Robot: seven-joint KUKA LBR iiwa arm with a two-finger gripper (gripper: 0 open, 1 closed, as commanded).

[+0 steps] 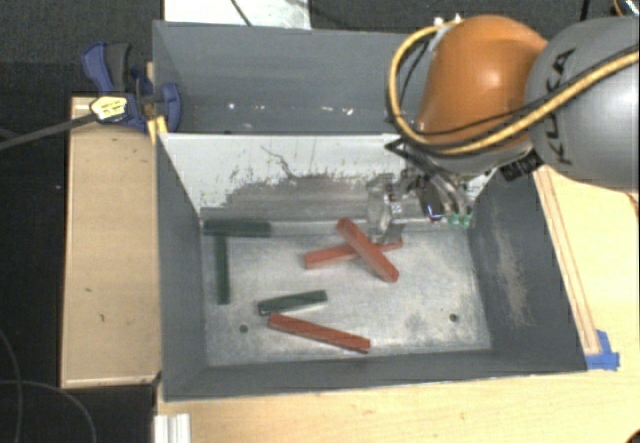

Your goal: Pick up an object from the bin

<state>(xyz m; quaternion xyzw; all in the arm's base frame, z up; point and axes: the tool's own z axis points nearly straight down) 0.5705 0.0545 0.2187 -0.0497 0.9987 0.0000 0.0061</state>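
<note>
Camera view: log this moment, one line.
tool: over upper end of crossed red sticks | left: two dark green sticks | front: green stick beside red stick

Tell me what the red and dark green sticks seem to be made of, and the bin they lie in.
The red sticks and dark green sticks look like matte painted wood or plastic: flat even colour, no glint, straight edges; which, I cannot tell. The bin looks like grey sheet metal, its floor scuffed pale with scratches.
</note>
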